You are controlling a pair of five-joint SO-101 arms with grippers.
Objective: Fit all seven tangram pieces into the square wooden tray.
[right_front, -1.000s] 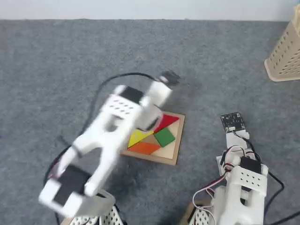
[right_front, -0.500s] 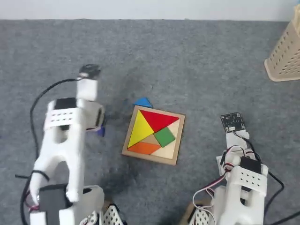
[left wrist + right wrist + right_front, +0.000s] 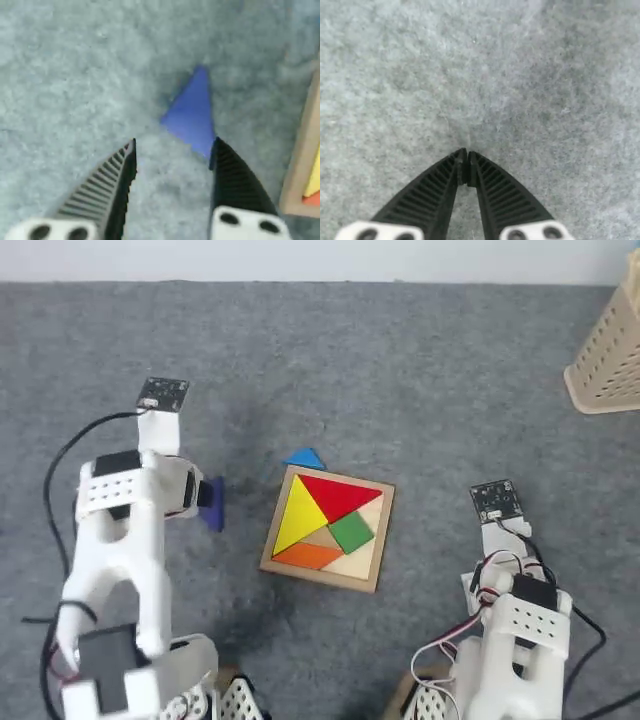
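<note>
Pick step: left gripper [image 3: 175, 145] spread wide above dark blue triangle [image 3: 192, 112] on carpet, near wooden tray [image 3: 378, 545] (partly filled). Next move needs centring, descent, clamp. Right gripper [image 3: 466, 156] pinched together, empty.

The dark blue triangular piece [image 3: 214, 512] is partly hidden by the left arm [image 3: 125, 530]; the pale perforated tower [image 3: 608, 350] is cut off.

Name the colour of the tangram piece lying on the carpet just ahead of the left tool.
Dark blue; the tangram piece shows best in the left wrist view.
</note>
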